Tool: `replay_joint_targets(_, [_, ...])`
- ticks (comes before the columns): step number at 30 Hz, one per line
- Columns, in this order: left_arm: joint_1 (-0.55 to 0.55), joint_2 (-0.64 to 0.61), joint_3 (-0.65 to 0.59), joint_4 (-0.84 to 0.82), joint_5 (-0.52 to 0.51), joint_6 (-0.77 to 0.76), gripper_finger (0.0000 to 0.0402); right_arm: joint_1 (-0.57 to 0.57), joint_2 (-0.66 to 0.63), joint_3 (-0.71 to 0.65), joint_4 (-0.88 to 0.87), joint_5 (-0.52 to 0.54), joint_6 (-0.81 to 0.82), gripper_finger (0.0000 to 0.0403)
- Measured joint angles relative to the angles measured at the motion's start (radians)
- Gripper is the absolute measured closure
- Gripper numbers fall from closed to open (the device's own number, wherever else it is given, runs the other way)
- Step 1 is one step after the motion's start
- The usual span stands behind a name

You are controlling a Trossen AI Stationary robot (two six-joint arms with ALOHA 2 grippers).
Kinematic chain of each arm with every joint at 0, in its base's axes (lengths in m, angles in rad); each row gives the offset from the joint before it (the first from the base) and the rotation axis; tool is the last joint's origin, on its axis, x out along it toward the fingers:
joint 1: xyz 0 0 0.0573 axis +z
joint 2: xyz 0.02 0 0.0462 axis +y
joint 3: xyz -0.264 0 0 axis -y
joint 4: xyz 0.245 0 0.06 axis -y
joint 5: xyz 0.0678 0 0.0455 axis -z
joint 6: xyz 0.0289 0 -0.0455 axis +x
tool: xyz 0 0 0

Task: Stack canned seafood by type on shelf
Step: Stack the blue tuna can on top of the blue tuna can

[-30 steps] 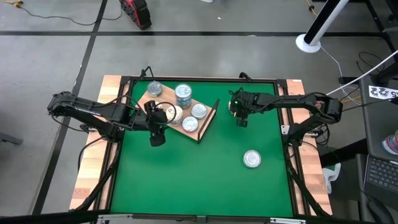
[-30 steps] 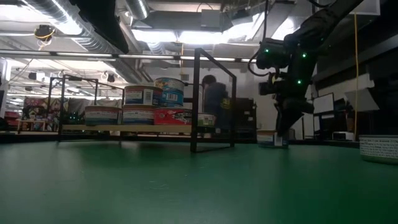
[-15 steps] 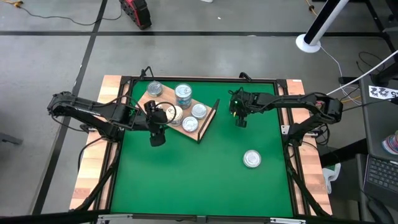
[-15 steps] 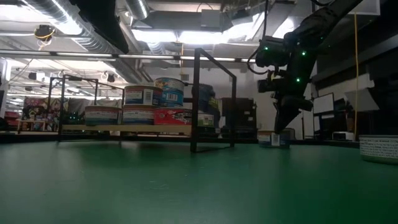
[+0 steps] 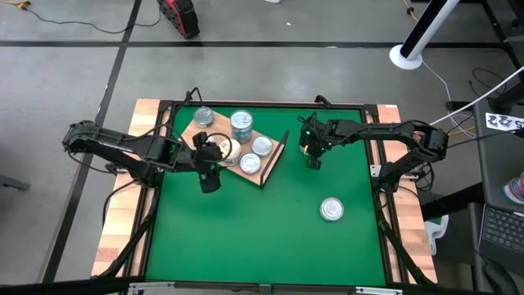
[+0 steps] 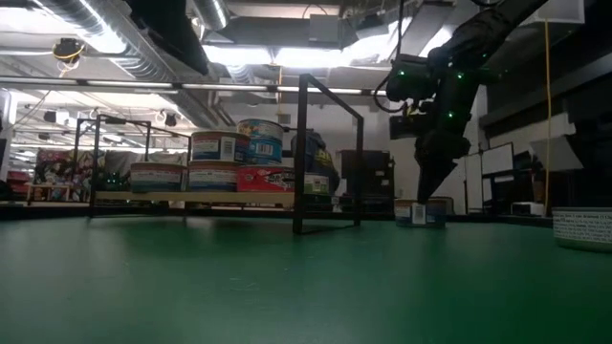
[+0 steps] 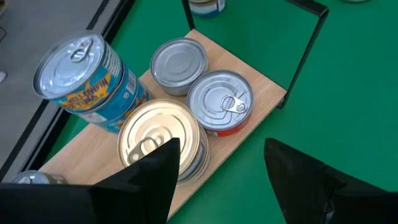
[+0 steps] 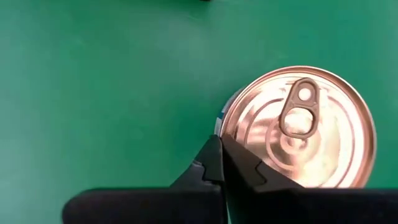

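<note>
The shelf (image 5: 219, 129), a wooden board with a black wire end, lies at the far left of the green mat and bears several cans (image 7: 221, 102). Two of them are a blue-labelled one (image 7: 87, 74) and a pale-topped one (image 7: 161, 137). My left gripper (image 7: 217, 186) hovers open at the shelf's near edge (image 5: 211, 174). My right gripper (image 8: 221, 155) is shut, pointing steeply down. Its tips are at the rim of a pull-tab can (image 8: 298, 127) that stands on the mat right of the shelf (image 6: 421, 212). Another can (image 5: 332, 209) stands on the mat nearer the front. My right gripper has its shut fingertips (image 8: 214, 152) at the edge of the pull-tab can's rim (image 8: 225, 124), coming from above. The can stands flat on the mat, outside the fingers. I cannot tell whether the tips touch it.
The shelf's upright wire frame (image 6: 304, 153) stands between the shelved cans and my right gripper. Open green mat (image 5: 262, 238) lies toward the table's near edge. The table has a black frame and wooden side strips (image 5: 123, 238).
My right gripper has shifted slightly toward the shelf and turned at the wrist. In the low view its fingers have drawn together to one point above the can. The can stays on the mat.
</note>
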Motion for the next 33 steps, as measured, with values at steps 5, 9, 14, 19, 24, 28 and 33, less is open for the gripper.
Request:
replay_joint_targets(5, [-0.001,0.0,0.0,0.005,0.0,0.004,0.0174,0.01,0.0,0.002,-0.012,-0.104,0.059,0.0402])
replay_joint_targets(9, [-0.012,0.0,0.0,0.014,0.0,0.003,0.0174,0.06,-0.001,0.003,-0.014,-0.11,0.084,0.0403])
replay_joint_targets(14, [-0.047,0.0,0.0,0.065,0.0,0.004,0.0174,0.163,-0.001,0.003,-0.011,-0.112,0.142,0.0403])
replay_joint_targets(19, [-0.088,0.0,0.0,0.119,0.0,0.004,0.0174,0.281,-0.002,0.003,-0.006,-0.105,0.233,0.0403])
replay_joint_targets(24, [-0.135,0.023,0.0,0.195,0.0,0.008,0.0174,0.4,-0.002,0.004,0.023,-0.074,0.338,0.0403])
replay_joint_targets(28, [-0.172,0.082,0.0,0.291,0.0,0.035,0.0174,0.485,-0.003,0.005,0.089,-0.072,0.416,0.0403])
replay_joint_targets(33, [-0.219,0.191,0.0,0.462,0.0,0.124,0.0174,0.58,-0.004,0.005,0.179,-0.071,0.501,0.0403])
